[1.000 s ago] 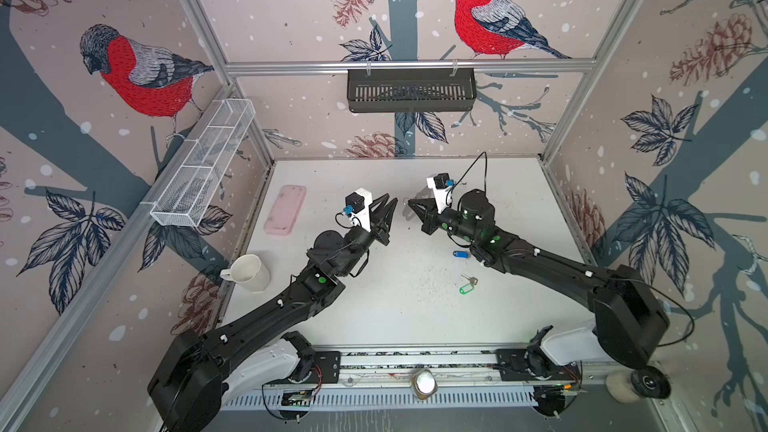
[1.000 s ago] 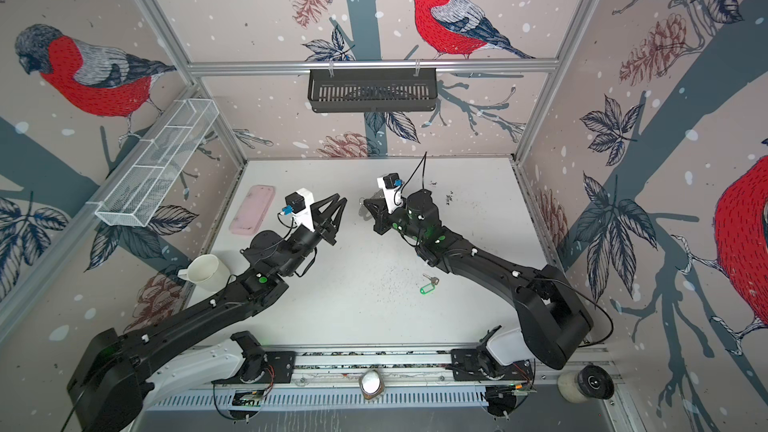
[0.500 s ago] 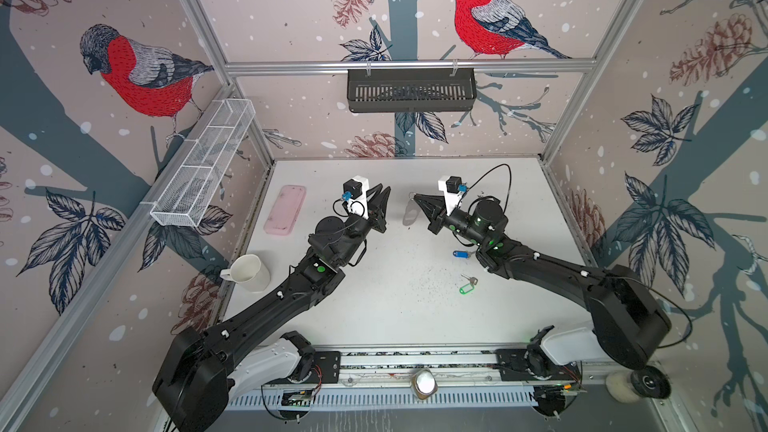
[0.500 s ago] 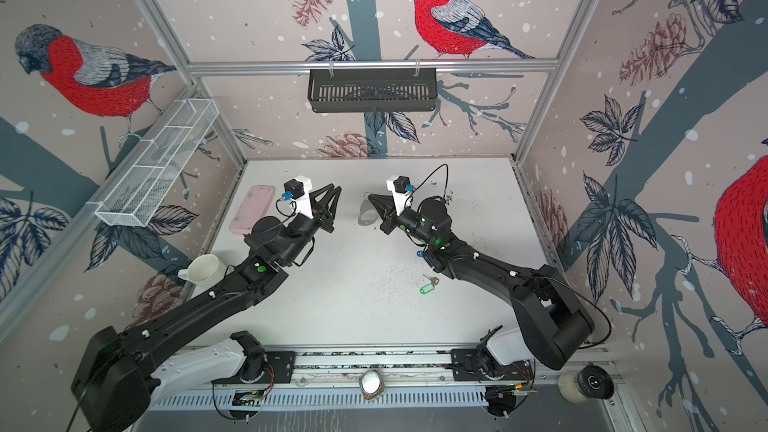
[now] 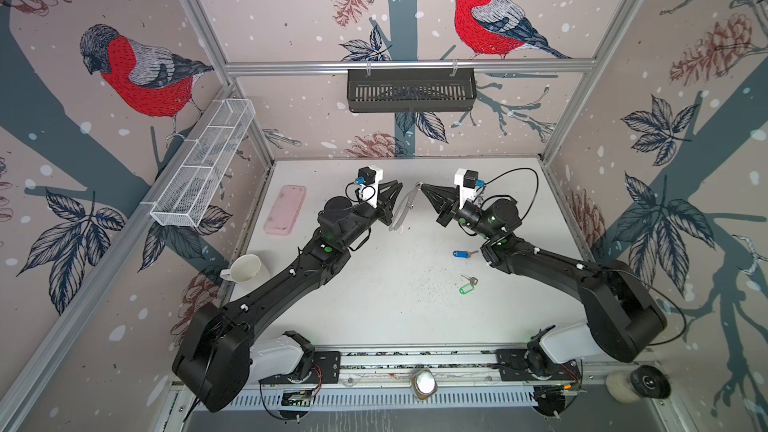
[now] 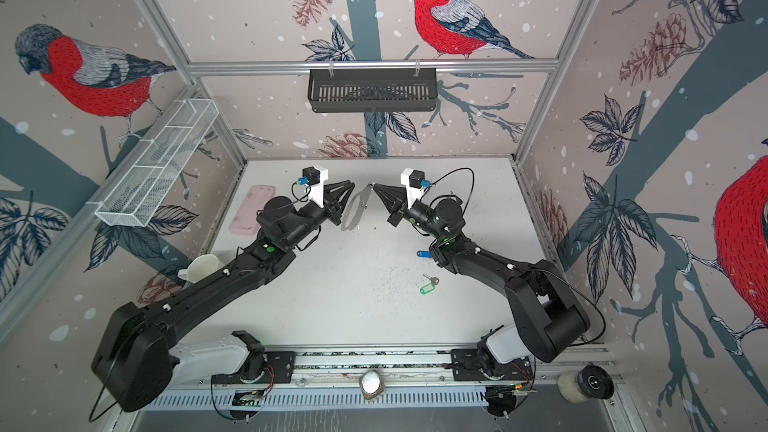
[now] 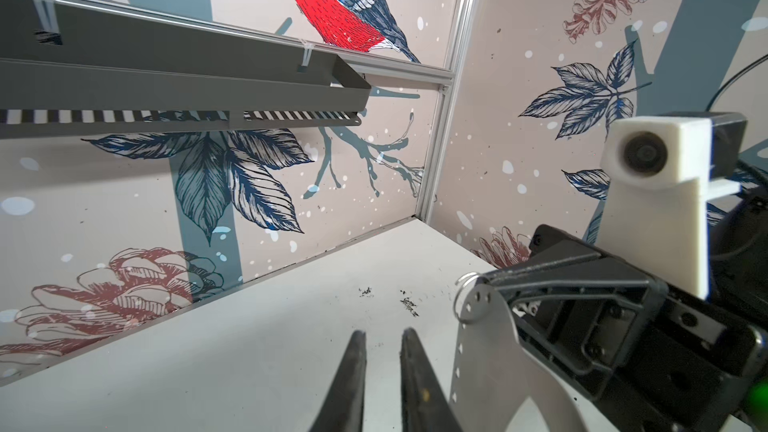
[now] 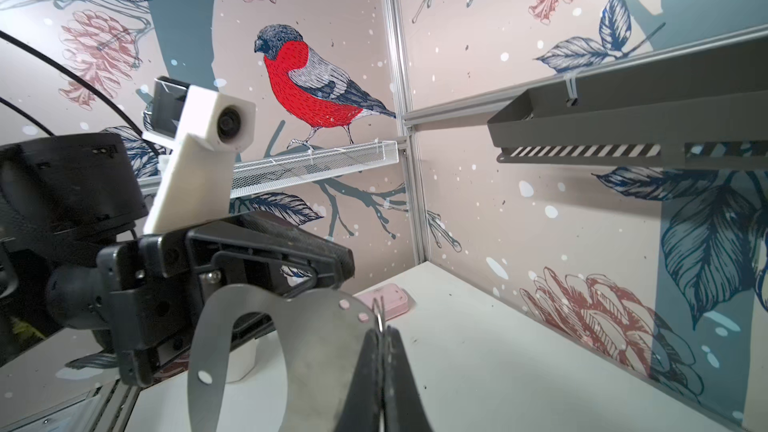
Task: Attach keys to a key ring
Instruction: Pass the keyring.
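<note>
You hold the key ring (image 8: 316, 326) up by one corner with your right pincer (image 8: 380, 332) shut tight, your left pincer (image 7: 384, 332) is open a crack and empty beside it, and the blue-tag key (image 5: 462, 254) and green-tag key (image 5: 467, 286) lie on the tabletop (image 5: 395, 313), so I think you take the key ring with your left pincer next.

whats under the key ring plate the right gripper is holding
Bare white table shows below the key ring, also through its oval cutout; what its metal covers is hidden.
</note>
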### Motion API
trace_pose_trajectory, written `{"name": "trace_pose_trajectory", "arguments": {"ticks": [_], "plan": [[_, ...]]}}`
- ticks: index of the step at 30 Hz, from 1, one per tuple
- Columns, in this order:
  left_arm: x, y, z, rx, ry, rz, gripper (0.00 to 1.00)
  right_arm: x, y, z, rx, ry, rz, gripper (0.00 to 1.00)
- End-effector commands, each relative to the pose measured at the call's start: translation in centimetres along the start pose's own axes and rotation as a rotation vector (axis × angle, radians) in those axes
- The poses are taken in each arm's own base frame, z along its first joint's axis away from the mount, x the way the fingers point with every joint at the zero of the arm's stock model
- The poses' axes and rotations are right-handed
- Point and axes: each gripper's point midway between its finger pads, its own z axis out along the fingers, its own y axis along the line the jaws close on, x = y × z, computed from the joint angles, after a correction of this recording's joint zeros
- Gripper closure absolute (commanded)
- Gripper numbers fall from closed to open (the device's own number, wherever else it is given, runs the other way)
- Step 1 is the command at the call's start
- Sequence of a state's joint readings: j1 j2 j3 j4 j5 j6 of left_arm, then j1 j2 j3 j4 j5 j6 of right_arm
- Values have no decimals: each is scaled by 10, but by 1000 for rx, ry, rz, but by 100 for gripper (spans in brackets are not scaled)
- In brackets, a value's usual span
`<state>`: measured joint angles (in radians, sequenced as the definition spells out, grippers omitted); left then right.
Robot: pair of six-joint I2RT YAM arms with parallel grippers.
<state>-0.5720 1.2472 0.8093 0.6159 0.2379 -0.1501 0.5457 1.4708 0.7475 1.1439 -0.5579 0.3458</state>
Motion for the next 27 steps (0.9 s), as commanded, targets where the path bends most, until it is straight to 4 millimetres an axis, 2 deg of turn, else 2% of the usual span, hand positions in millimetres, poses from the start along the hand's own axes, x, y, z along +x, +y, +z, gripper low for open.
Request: {"name": "trace_pose_trajectory", "arguments": {"ticks": [1, 9, 27], "plan": [[-8, -19, 4, 121, -19, 7, 82, -27, 17, -2, -110, -90, -5, 100], [-3, -36, 3, 231, -25, -13, 83, -34, 23, -5, -197, -112, 33, 100], [-19, -59, -9, 369, -114, -35, 81, -38, 29, -4, -355, -169, 135, 100]]}}
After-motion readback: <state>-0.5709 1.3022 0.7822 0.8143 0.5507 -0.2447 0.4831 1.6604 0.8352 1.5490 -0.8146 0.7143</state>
